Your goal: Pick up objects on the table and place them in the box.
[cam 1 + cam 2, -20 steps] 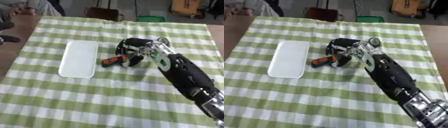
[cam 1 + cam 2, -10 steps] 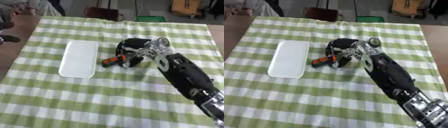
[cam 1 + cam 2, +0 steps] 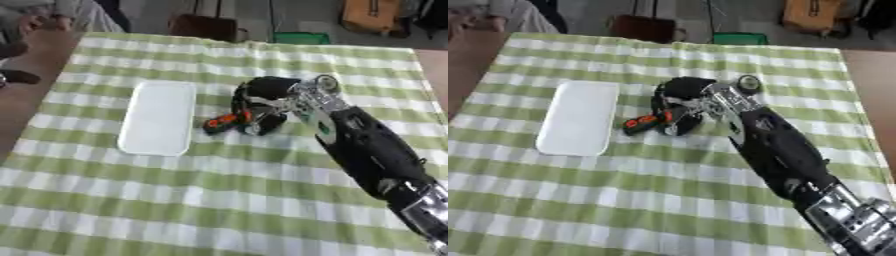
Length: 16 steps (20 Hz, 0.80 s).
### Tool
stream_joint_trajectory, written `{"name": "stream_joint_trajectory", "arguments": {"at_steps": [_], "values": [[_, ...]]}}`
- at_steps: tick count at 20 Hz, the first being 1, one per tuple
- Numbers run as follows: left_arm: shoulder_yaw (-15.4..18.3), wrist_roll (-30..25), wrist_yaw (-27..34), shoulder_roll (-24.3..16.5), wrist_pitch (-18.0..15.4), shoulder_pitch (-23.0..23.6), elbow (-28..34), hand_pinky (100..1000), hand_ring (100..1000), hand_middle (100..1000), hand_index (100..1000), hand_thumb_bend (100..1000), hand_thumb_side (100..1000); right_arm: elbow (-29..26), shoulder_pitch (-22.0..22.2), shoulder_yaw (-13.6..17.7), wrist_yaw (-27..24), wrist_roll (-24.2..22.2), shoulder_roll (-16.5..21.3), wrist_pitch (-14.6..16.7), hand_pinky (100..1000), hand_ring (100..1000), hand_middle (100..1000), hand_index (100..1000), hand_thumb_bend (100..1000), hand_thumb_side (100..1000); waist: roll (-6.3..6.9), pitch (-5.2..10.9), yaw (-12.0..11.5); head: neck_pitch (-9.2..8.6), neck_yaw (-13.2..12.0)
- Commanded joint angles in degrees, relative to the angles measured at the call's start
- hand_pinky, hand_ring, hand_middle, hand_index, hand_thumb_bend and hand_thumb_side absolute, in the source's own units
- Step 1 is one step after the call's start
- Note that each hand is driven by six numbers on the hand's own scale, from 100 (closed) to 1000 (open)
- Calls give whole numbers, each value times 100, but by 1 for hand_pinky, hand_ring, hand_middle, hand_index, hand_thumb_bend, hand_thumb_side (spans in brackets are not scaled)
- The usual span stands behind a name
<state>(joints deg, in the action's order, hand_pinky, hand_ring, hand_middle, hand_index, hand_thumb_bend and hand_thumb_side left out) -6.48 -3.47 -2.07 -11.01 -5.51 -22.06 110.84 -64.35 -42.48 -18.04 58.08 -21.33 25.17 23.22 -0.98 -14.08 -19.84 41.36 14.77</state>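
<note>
An orange and black tool (image 3: 222, 121) lies on the green checked cloth near the table's middle. My right hand (image 3: 261, 103) reaches in from the lower right and has its fingers curled round the tool's right end, which they hide. The tool's orange handle end sticks out to the left, toward the white shallow box (image 3: 158, 117). The box lies flat and holds nothing, a short gap left of the tool. My left hand shows only at the left edge of the left eye view.
The green and white checked cloth (image 3: 210, 200) covers the table. A person's sleeve and hand (image 3: 35, 20) rest at the far left corner. Chairs and boxes stand on the floor beyond the far edge.
The right hand's fingers have closed a little more around the tool; the tool stays in about the same place on the cloth. The box has not moved.
</note>
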Motion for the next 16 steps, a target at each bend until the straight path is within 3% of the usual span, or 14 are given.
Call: {"name": "stream_joint_trajectory", "arguments": {"at_steps": [1,3,4,7,8,10,16], "values": [[26,0,16,-41,4,-73,103,625,791,853,839,599,781,-15,0,-48,279,163,102,35,784,693,573,671,272,260,21,79,0,23,21],[26,1,16,-41,4,-72,103,625,791,853,839,599,781,-33,1,-51,384,293,103,63,778,679,543,645,266,250,21,81,2,24,23],[26,2,17,-40,4,-72,104,625,791,853,839,597,781,-57,-6,-48,431,365,106,72,761,645,477,573,254,234,22,82,4,23,23],[26,5,18,-41,4,-72,105,625,790,853,839,597,782,-136,-3,-58,567,634,122,87,752,629,457,549,252,226,22,82,9,21,20],[27,6,18,-40,5,-71,105,624,790,853,839,593,783,-160,-6,-62,612,729,125,98,738,607,424,519,213,231,22,84,9,21,21],[29,12,20,-40,5,-71,105,624,790,852,839,593,783,-210,-1,-65,686,931,139,117,732,599,419,515,169,244,23,89,8,21,20],[31,17,22,-43,6,-72,107,625,790,852,839,591,782,-321,0,-78,813,1459,219,156,722,580,403,504,168,241,19,103,17,16,18]]}}
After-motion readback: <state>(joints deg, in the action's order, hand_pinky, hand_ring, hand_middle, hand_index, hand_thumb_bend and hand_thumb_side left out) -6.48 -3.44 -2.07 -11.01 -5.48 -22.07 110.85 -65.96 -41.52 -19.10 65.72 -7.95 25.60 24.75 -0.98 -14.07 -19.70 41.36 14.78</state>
